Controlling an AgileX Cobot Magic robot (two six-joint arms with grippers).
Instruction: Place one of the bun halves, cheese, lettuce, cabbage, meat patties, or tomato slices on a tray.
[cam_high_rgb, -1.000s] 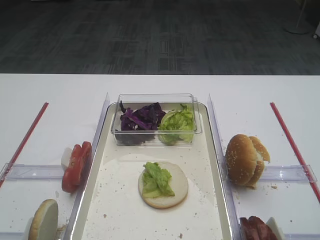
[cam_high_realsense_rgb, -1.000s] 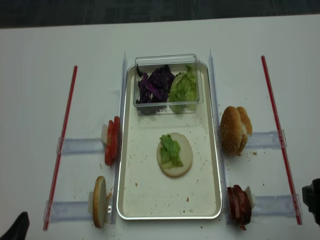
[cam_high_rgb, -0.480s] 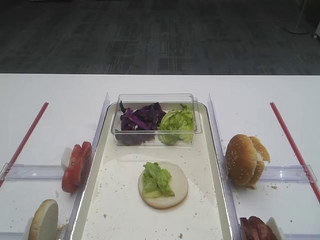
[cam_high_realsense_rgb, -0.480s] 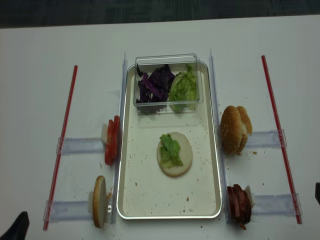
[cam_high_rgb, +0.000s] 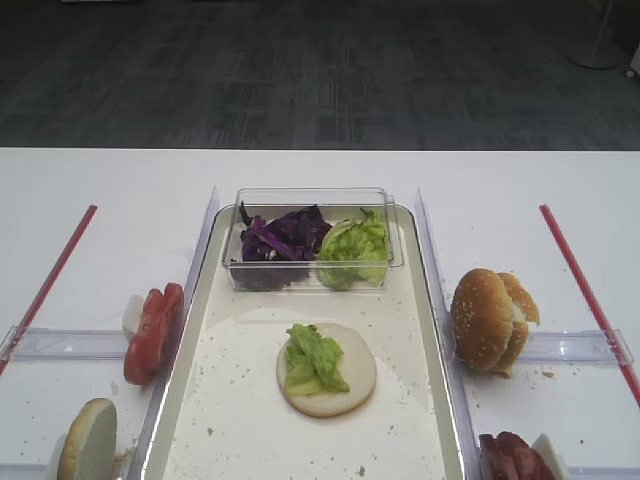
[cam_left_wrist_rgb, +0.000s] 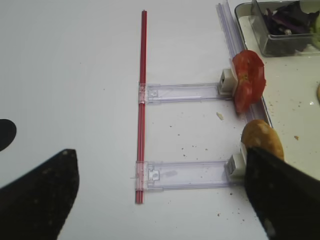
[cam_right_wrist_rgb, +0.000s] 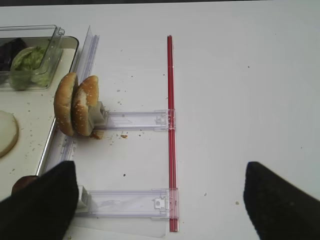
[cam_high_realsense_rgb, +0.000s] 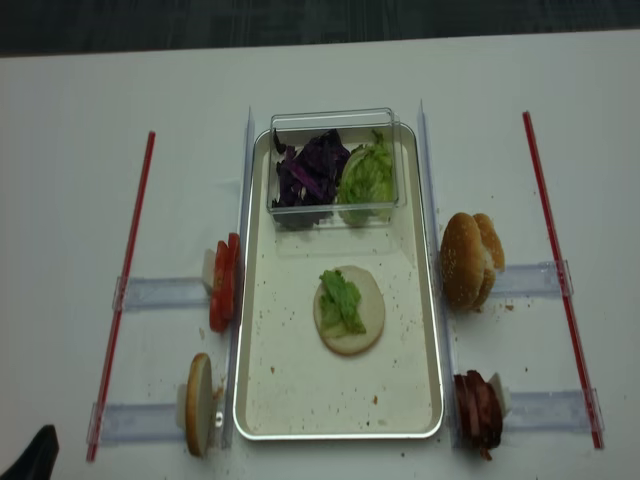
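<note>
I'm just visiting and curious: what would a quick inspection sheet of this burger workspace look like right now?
Surface: white table, crumbs scattered on it.
Job's things: tray holds a bun half cut face up with lettuce on it; clear tub holds cabbage and more lettuce. Tomato slices and another bun half stand left of the tray; two sesame bun halves and meat patties stand right.
Clutter: red strips and clear plastic holders.
End effectors: left end effector and right end effector both open, empty.
Cables: nothing seen.
Surroundings: dark carpet.
</note>
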